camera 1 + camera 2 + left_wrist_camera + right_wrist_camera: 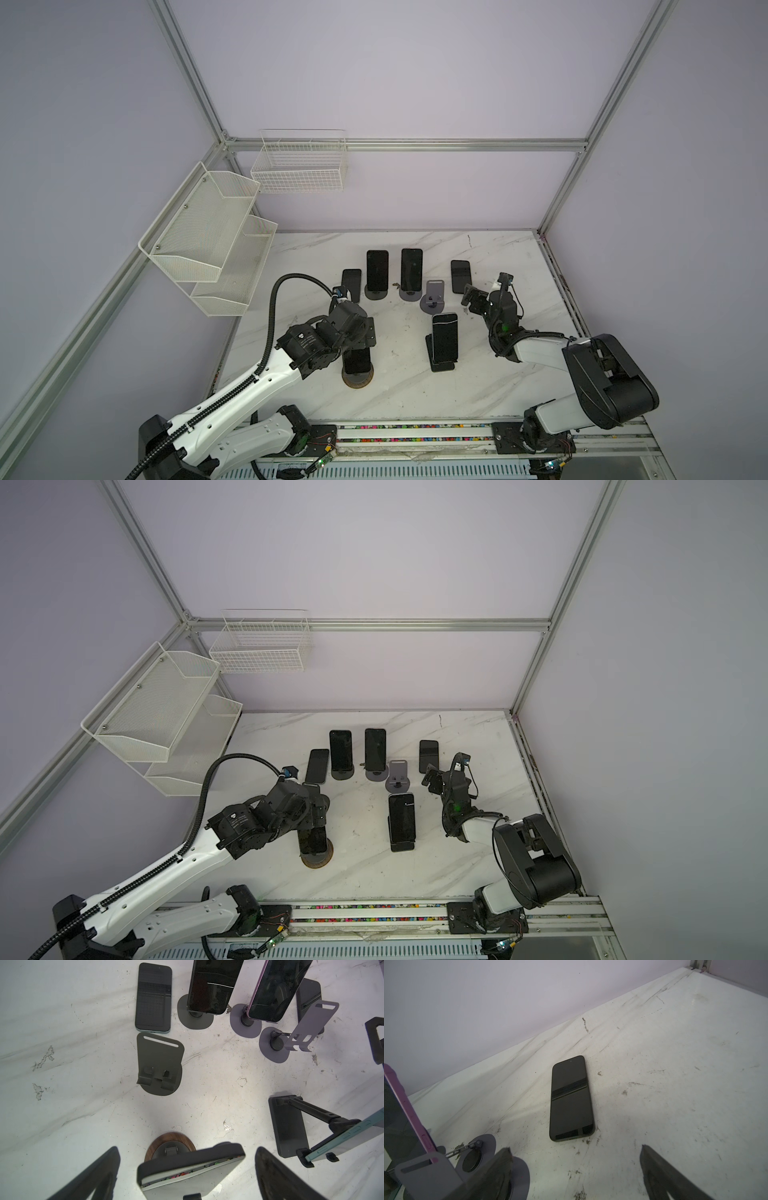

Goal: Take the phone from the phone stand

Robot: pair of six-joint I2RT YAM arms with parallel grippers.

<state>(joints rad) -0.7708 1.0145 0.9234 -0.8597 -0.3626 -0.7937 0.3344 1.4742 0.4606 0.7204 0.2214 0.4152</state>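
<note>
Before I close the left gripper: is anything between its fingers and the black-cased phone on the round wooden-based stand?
Nothing visible. In the left wrist view the open left gripper flanks the black-cased phone on the round wooden-based stand, with only white marble tabletop in both gaps. The empty dark grey stand sits clear.

1. Lower centre-left: left arm (174,866) above a phone (314,840) propped on a wood-rimmed stand (319,860).
2. Centre: three further propped phones (340,750), one empty grey stand (397,771) among them.
3. Right of centre: right gripper (430,778) near a flat phone (428,754).
4. Upper left: white baskets (166,712).
</note>
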